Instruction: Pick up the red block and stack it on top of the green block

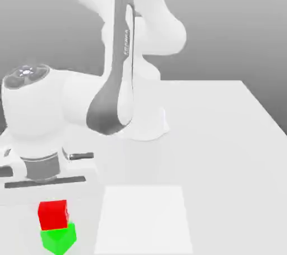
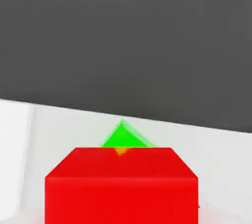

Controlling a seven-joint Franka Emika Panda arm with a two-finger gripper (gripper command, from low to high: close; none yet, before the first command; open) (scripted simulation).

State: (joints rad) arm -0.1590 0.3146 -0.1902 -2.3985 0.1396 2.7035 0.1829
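Note:
The red block (image 1: 53, 213) rests on top of the green block (image 1: 58, 238) near the front of the white table, at the exterior view's left. The two cubes are turned a little against each other. In the hand view the red block (image 2: 120, 183) is very close, and a corner of the green block (image 2: 122, 137) peeks out past its far edge. My gripper (image 1: 50, 195) hangs directly above the stack, with the hand's dark underside just over the red block's top.
The arm's white base (image 1: 143, 122) stands mid-table behind the stack. A paler square patch (image 1: 144, 220) lies on the table (image 1: 224, 136) just to the exterior view's right of the blocks. The table's edge runs down that side.

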